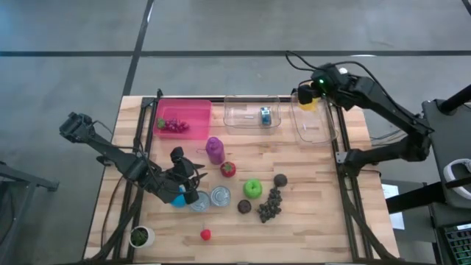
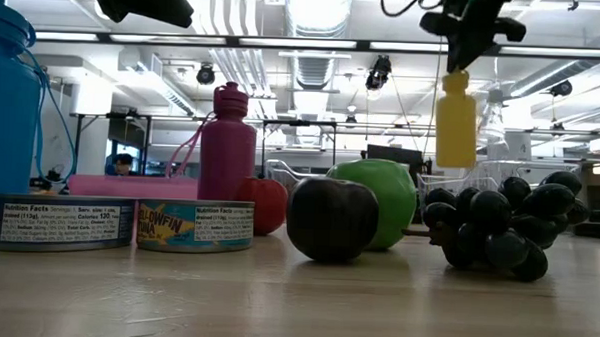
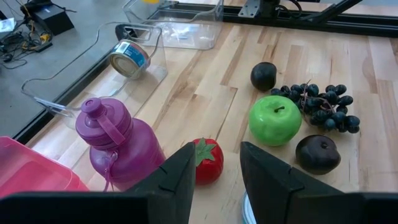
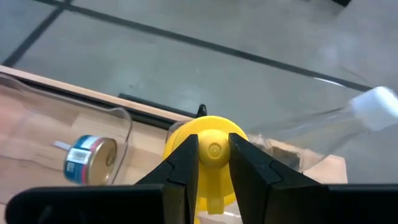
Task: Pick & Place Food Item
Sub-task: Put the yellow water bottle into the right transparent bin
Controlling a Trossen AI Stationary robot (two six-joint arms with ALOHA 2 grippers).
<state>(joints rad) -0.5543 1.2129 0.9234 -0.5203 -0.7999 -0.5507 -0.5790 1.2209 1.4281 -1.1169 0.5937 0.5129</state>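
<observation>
Along the table's far edge (image 1: pixel 243 98) stand three bins: the left bin (image 1: pixel 182 118) holds grapes (image 1: pixel 172 126), the middle bin (image 1: pixel 252 112) holds a can (image 1: pixel 265 115), and the right bin (image 1: pixel 314 122) has a bottle (image 1: pixel 307 101) hanging above its far end. Nearer, a water bottle (image 1: pixel 214 149) lies left of a tomato (image 1: pixel 228 169). An apple (image 1: pixel 252 188) sits between that tomato and a grape bunch (image 1: pixel 271 205). Two cans (image 1: pixel 211 199) stand left of a plum (image 1: pixel 244 207).

three tins (image 1: pixel 220 196), two clear bins (image 1: pixel 252 112), one pink bin (image 1: pixel 182 118), three bottles (image 1: pixel 215 149), two plums (image 1: pixel 280 180), one green apple (image 1: pixel 252 188), one grape bunch (image 1: pixel 270 205)
</observation>
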